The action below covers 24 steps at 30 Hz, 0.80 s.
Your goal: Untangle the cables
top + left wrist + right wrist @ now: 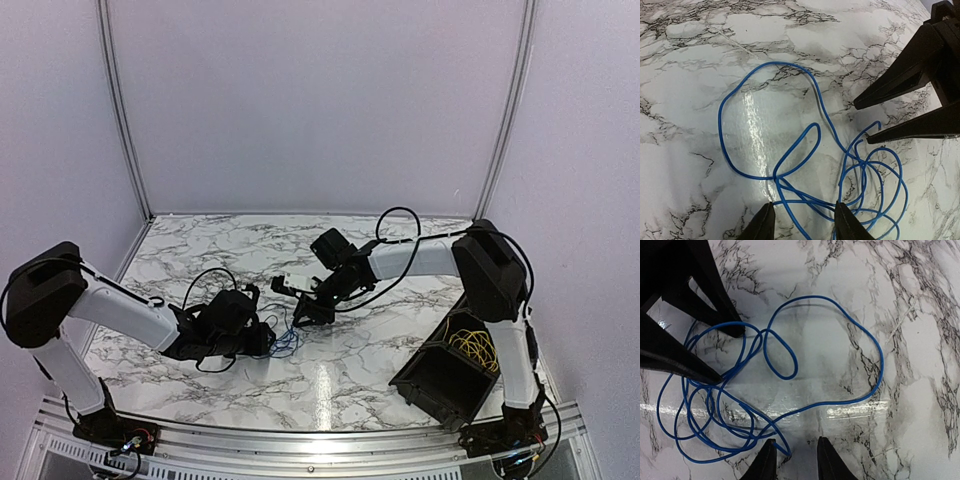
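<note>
A tangled blue cable (286, 340) lies in several loops on the marble table between my two grippers. In the left wrist view the blue cable (790, 165) spreads ahead of my left gripper (804, 222), which is open, with a few strands running between its fingertips (765, 225). In the right wrist view the blue cable (790, 367) lies ahead of my right gripper (794, 460), which is open; a loose cable end rests by its left fingertip (765, 462). The grippers face each other across the tangle. Yellow cables (476, 350) lie in a bin. No loose black cable shows.
A black bin (440, 385) stands tilted at the right near edge, beside the right arm's base. The right gripper's fingers (900, 85) reach into the left wrist view at the upper right. White walls enclose the table at the back and sides.
</note>
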Motion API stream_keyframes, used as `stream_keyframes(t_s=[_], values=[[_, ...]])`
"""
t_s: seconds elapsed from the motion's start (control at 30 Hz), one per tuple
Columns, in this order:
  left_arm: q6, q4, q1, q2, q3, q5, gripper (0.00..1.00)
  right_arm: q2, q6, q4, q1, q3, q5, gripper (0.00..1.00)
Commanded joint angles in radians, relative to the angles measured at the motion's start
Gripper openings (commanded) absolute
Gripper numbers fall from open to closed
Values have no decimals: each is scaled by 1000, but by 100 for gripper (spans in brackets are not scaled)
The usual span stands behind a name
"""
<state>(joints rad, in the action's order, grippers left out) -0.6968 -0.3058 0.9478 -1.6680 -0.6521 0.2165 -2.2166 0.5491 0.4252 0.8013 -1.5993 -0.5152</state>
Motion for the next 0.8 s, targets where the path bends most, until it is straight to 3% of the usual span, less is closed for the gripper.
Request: stream_keyframes(t_s=[0.0,0.1,0.2,0.23,0.53,0.77], values=[[-8,-38,-2,-28,14,-22,42,-20,-23,-45,6,-45,-7,25],[-5,-45,-2,-31,17,-23,42,-21,-31,-60,7,-43,-13,20],[-4,-50,-2,-35,17,-23,41,-19,-35,-61,6,-44,-32,2],[-4,-51,-2,-35,17,-23,41,-14,-37,-56,7,-45,-33,0],[5,-65,-2,-29,26,-3,43,262,-10,32,-14,-107,44,0],[6,-116,-2,-101,8,-18,43,395,-60,202,-13,-370,-39,0]])
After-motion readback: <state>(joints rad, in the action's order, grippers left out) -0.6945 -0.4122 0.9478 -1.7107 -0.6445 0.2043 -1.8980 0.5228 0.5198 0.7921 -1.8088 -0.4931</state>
